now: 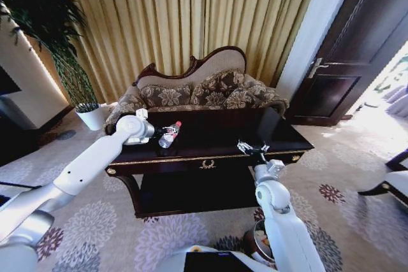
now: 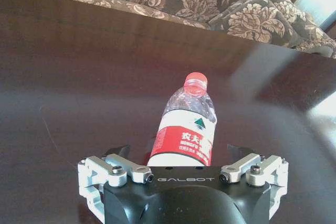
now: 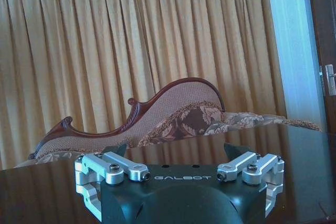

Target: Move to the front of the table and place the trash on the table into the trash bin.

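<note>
A clear plastic bottle (image 1: pixel 169 135) with a red cap and a red-white label lies on its side on the dark glossy table (image 1: pixel 210 157), left of its middle. My left gripper (image 1: pixel 157 134) is at the bottle's middle. In the left wrist view this gripper (image 2: pixel 179 150) is open, and the bottle (image 2: pixel 186 124) lies between the fingers with a gap on each side. My right gripper (image 1: pixel 251 148) hovers open over the table's front edge, right of the gold emblem, holding nothing (image 3: pixel 177 148). The small dark-brown trash bin (image 1: pixel 254 246) stands on the carpet by my right arm, partly hidden by it.
A floral sofa (image 1: pixel 204 90) stands right behind the table, with curtains beyond it. A potted plant (image 1: pixel 91 116) is at the back left and a dark door (image 1: pixel 357 42) at the right. A chair's edge (image 1: pixel 392 186) juts in at the right. The table has a lower shelf (image 1: pixel 191 192).
</note>
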